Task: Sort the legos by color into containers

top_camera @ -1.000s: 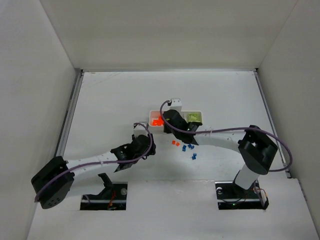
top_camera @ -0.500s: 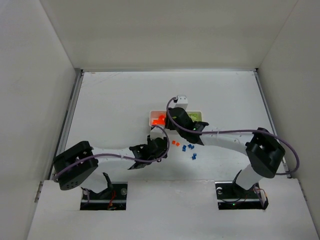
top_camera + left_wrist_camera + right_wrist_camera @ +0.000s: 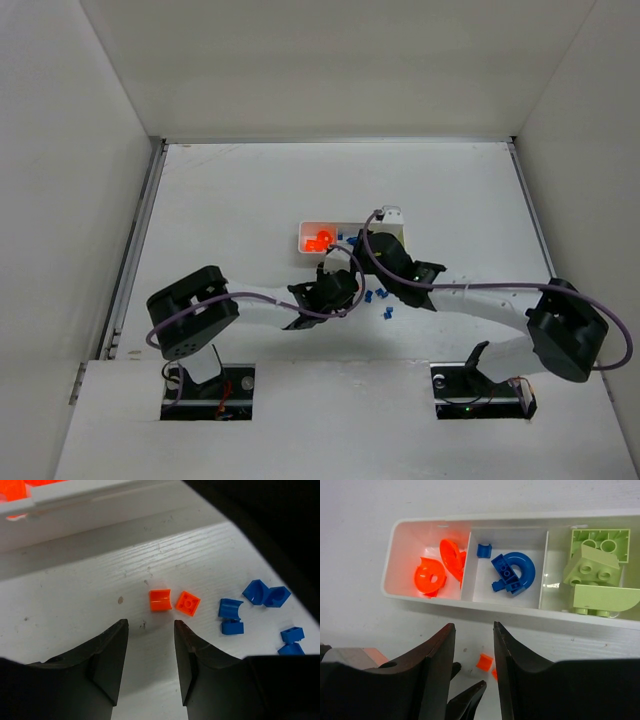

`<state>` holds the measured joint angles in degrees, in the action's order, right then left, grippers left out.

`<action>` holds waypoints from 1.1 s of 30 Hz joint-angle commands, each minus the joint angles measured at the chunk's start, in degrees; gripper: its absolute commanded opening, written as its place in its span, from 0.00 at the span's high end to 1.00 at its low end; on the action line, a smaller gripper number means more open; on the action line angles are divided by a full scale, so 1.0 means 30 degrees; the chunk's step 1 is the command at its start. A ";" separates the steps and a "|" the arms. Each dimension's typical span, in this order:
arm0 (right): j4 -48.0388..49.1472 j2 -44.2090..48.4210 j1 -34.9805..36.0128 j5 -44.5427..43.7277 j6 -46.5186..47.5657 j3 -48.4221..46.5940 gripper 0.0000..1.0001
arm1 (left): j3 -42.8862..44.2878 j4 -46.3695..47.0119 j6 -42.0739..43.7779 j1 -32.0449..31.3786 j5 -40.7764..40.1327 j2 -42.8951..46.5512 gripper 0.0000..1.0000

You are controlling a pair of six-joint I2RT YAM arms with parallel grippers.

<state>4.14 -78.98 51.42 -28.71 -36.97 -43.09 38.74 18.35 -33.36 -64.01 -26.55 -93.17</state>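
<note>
Left gripper (image 3: 150, 626) now further right than before, jaws spread, just short of two small orange plastic bricks (image 3: 160, 600) on white table (image 3: 75, 590) (near long white divided plastic tray (image 3: 470, 604)). We judge them light, stiff, slippery; pinch flat sides.

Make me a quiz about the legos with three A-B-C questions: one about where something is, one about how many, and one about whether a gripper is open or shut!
1. Which compartment of the tray holds blue legos?
A. the middle one
B. an end one
C. none

2. How many orange legos lie on the table just ahead of the left gripper?
A. one
B. two
C. five

3. The left gripper is:
A. shut on an orange lego
B. shut on a blue lego
C. open and empty

Answers:
1 A, their compartment has another on each side.
2 B, two orange bricks lie side by side there.
3 C, its fingers stand apart with only bare table between them.
</note>
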 commanded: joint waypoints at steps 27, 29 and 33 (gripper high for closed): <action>0.1345 0.4557 -0.1393 0.0048 -0.0683 0.3346 0.57 | 0.0592 -0.1779 0.0808 -0.0445 -0.1932 0.2076 0.85; 0.1169 0.4851 -0.1393 0.0048 -0.0830 0.3640 0.57 | 0.0679 -0.1985 0.0955 -0.0446 -0.2049 0.2984 0.85; 0.0672 0.5408 -0.1364 0.0019 -0.1182 0.4167 0.59 | 0.0885 -0.1958 0.1364 0.0254 -0.2108 0.4509 0.85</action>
<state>6.00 -64.49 47.59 -28.45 -39.09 -31.57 40.56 12.80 -30.87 -64.71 -30.89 -83.26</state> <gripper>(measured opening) 0.418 0.169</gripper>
